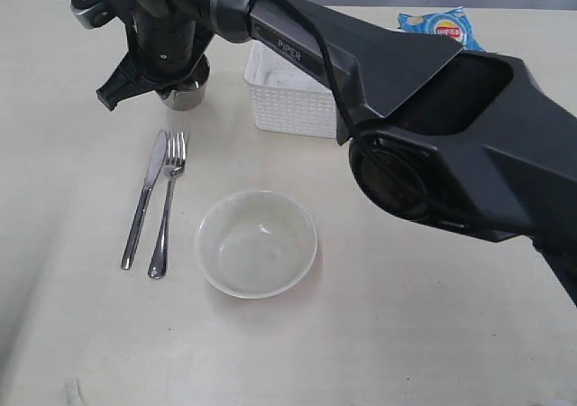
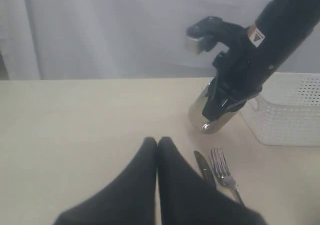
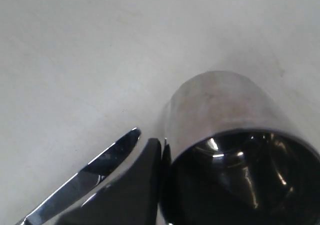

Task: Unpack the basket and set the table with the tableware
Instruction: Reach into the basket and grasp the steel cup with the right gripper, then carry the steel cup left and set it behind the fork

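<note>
The cup [image 1: 187, 95] sits in the right gripper [image 1: 176, 79] at the far left of the table [image 1: 406, 334]. It is clamped by its rim: on the wrist camera I see one finger [image 3: 142, 180] pressed against the outside of the steel wall. The other finger I take to be inside, though it is lost among dark reflections. I cannot tell whether the cup's base touches the tabletop or hangs just off it. The knife [image 1: 146, 198] and fork [image 1: 168, 207] lie side by side just nearer than the cup, with the bowl [image 1: 256, 242] to their right and apart from them. The basket [image 1: 284, 99] stands beside the cup, half covered by the arm reaching across it, so I can't see what it holds. A blue bag [image 1: 442, 27] peeks out behind the arm. My left gripper [image 2: 157, 142] hangs over the bare cream tabletop with its fingers pressed together on nothing. A pale curtain [image 2: 100, 30] closes off the room behind the table.
</note>
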`<action>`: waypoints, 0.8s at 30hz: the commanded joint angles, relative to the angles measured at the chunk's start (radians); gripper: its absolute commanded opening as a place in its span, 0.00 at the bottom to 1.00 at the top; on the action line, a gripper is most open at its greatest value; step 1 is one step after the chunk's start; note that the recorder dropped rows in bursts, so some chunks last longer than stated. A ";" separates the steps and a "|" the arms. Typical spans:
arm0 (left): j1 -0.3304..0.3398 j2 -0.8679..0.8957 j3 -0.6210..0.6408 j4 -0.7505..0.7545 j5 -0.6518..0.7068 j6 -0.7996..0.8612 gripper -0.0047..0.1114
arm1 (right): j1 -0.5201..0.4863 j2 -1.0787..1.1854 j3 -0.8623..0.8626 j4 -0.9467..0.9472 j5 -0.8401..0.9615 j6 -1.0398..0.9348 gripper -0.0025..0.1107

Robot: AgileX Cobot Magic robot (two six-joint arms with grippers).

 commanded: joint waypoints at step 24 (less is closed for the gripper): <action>-0.001 -0.004 0.003 -0.010 -0.011 0.000 0.04 | -0.016 0.036 -0.008 0.049 -0.015 -0.029 0.10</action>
